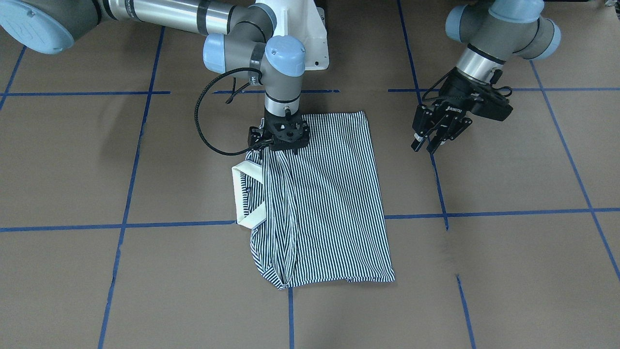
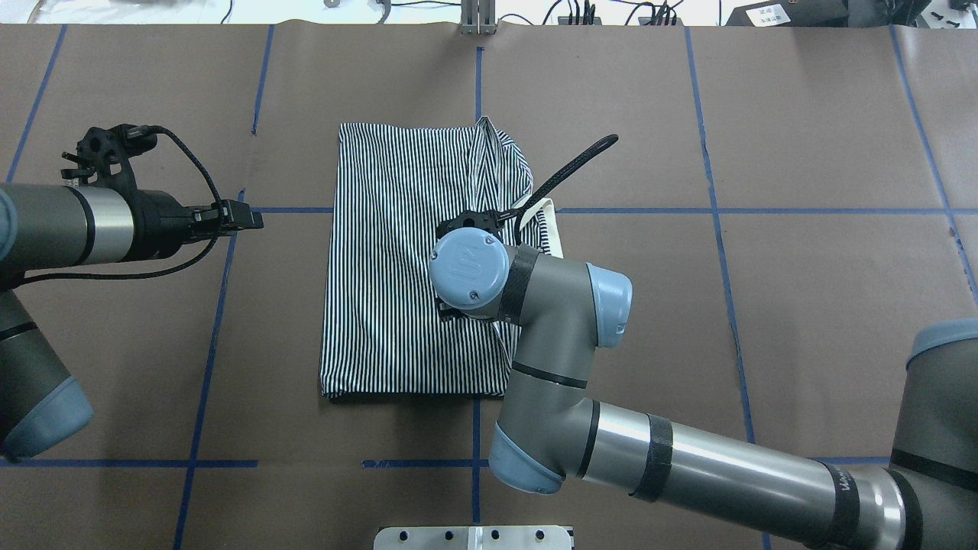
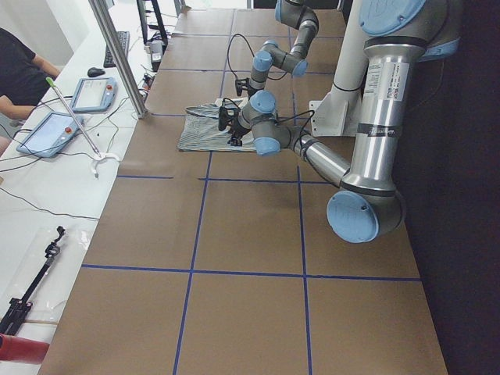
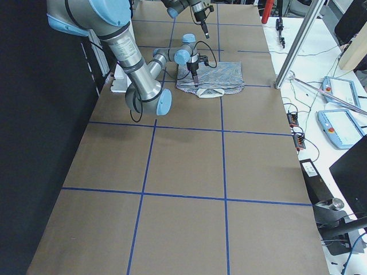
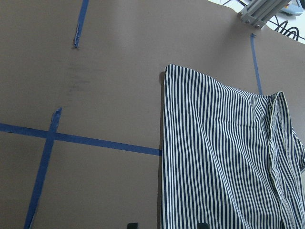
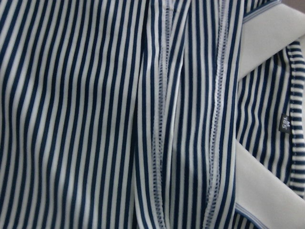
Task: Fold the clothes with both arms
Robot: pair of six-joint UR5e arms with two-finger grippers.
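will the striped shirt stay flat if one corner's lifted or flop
Probably flops: the polo shirt lies limp, with soft ridges along its folded side. It looks thin, so likely light. The cream collar lies flat, perhaps stiffer.

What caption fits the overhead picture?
Right arm reaches over the striped shirt while the left arm hovers beside it.

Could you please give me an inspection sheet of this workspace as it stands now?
Surface: brown table gridded with blue tape.
Job's things: striped polo shirt lying folded, cream collar showing at one edge.
Clutter: nothing seen.
Grippers: right gripper down on the shirt beside the collar, jaws hidden; left gripper open, off the shirt, above bare table.
Cables: black cable loops from the right wrist.
Surroundings: white side bench with control tablets; a person beside it.
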